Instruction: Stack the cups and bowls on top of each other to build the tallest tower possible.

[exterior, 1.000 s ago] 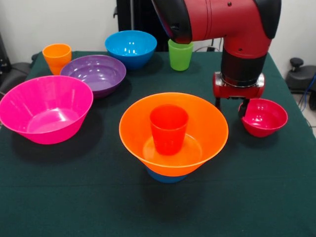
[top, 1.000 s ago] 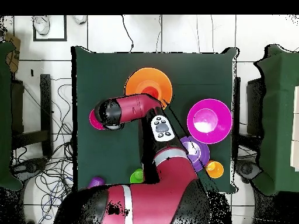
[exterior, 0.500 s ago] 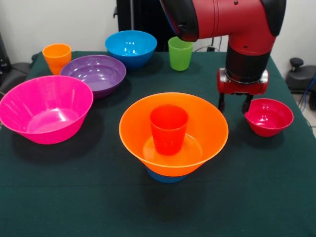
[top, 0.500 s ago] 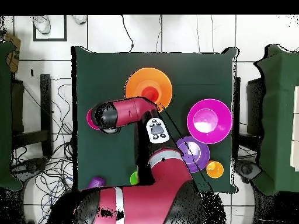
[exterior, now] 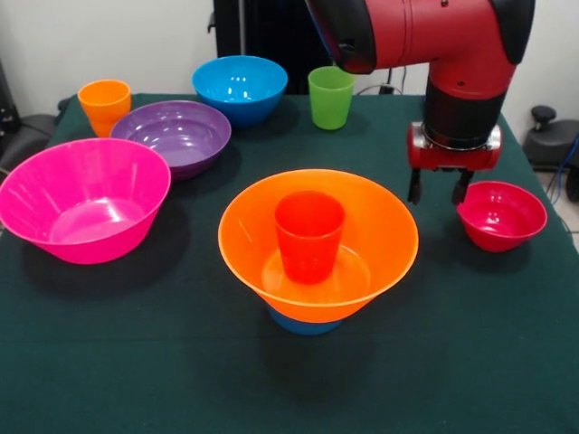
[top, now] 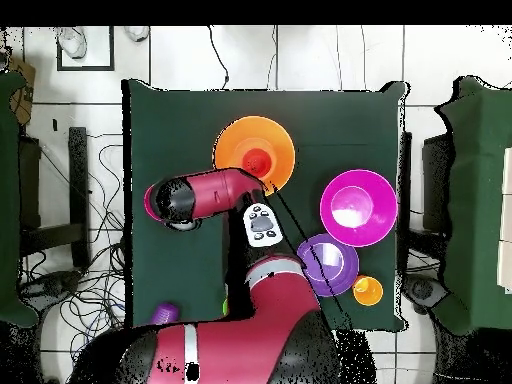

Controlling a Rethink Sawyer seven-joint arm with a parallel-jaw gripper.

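1. Dark green cloth is covering the worktop (exterior: 109, 362); a pale wall and a tiled floor are showing around it.
2. The end effector (exterior: 439, 186) is hanging just beside the small red bowl (exterior: 503, 215), at its rim on the tower side. Two dark fingers (exterior: 415, 186) are standing fully open, holding nothing.
3. The red bowl is sitting mouth-up, axis vertical, well apart from the tower (exterior: 317, 249).
4. Handling, as I judge it: thin shiny plastic, light, stiff, slippery. Best hold is probably a pinch across the rim wall, one finger inside and one outside.
5. The tower is standing as light-blue bowl (exterior: 303, 323), large orange bowl (exterior: 380, 237) on it mouth-up, red-orange cup (exterior: 309, 235) upright inside.
6. Pink bowl (exterior: 83, 199), purple bowl (exterior: 172, 134), blue bowl (exterior: 240, 87), yellow-orange cup (exterior: 104, 104) and green cup (exterior: 330, 98) are all sitting mouth-up, unstacked.
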